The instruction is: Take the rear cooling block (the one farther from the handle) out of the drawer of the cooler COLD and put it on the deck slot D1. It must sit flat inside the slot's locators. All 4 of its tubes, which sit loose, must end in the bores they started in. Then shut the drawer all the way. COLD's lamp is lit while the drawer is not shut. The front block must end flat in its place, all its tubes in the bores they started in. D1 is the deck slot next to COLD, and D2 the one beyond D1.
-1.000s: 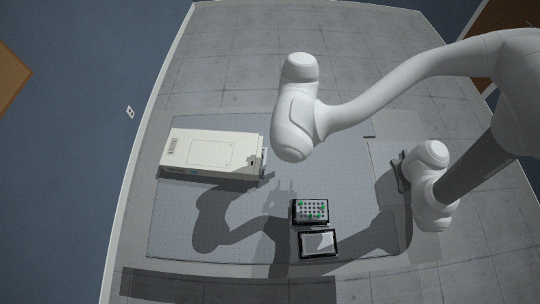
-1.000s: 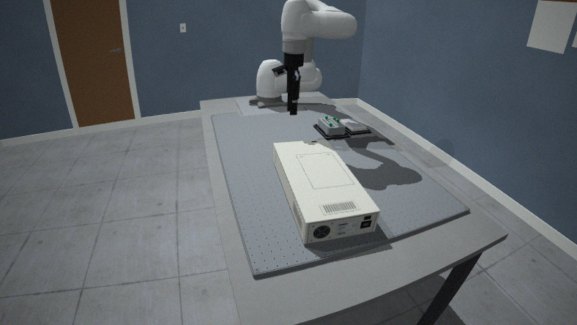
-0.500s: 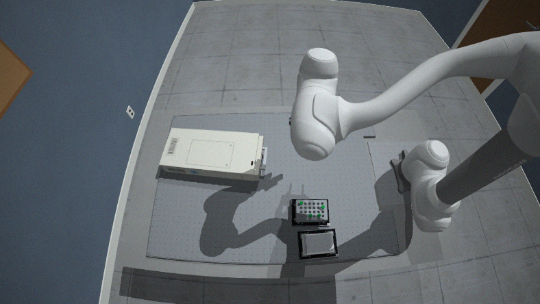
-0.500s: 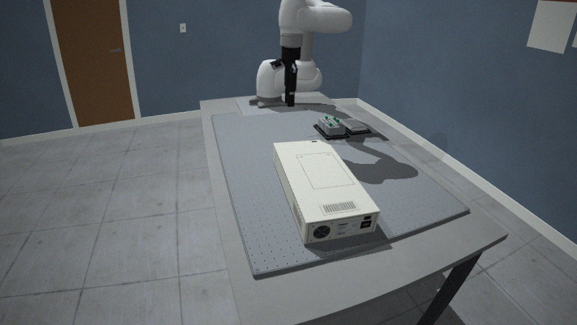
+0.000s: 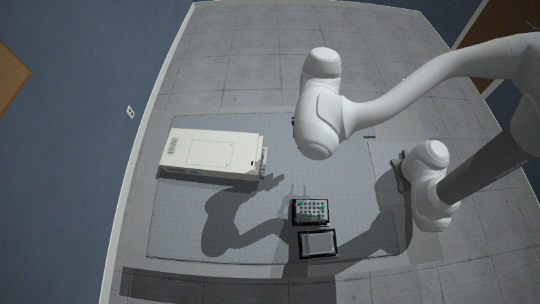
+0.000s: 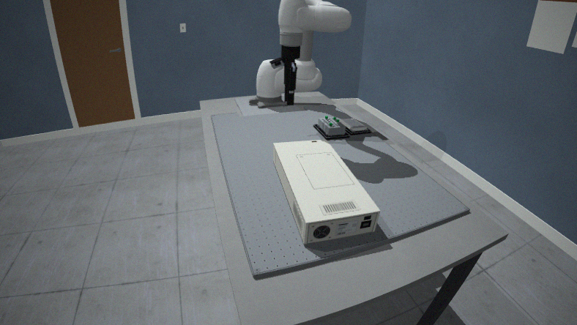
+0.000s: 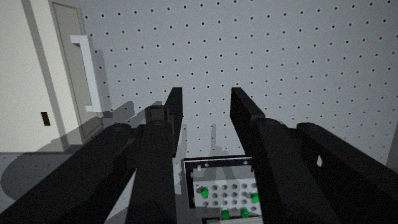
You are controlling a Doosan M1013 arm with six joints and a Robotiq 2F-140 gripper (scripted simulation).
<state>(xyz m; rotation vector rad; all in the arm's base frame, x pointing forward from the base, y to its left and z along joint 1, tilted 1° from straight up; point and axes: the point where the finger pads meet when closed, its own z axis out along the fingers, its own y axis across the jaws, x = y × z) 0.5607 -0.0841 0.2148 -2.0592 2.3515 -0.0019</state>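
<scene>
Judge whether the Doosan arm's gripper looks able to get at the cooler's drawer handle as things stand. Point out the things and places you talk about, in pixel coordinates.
Probably yes: the gripper [image 6: 289, 103] [image 7: 206, 102] stands open with nothing between its fingers, and the wrist view shows only bare perforated board between it and the handle [image 7: 89, 72]. Reach itself is my guess.

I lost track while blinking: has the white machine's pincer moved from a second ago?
Yes. In the top view, the arm's end above the pincer has shifted away from the cream box.
</scene>
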